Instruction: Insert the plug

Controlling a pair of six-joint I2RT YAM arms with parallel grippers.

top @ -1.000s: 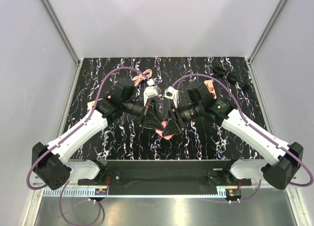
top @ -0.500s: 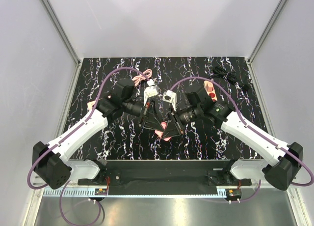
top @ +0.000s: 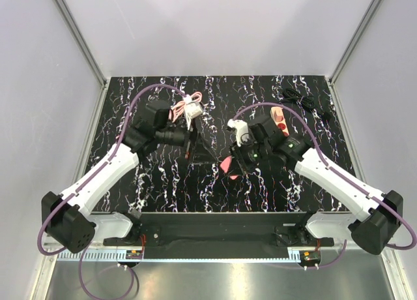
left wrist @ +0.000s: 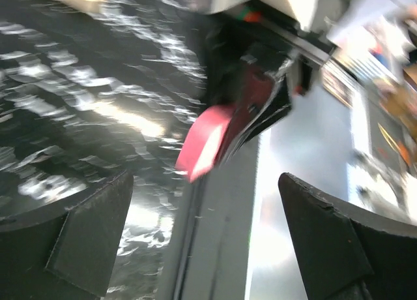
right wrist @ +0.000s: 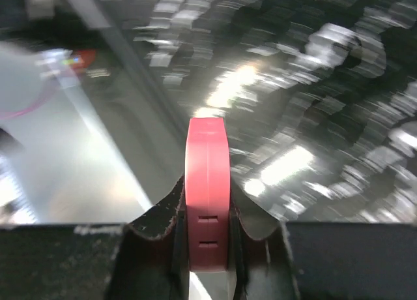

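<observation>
Glossy marbled tabletop; right hand pinches rounded plug.

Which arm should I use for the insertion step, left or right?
Right. The right tool is clamped on the plug, which stands edge-up between its fingers. The left tool is open and empty, and only faces the plug from the side.
</observation>
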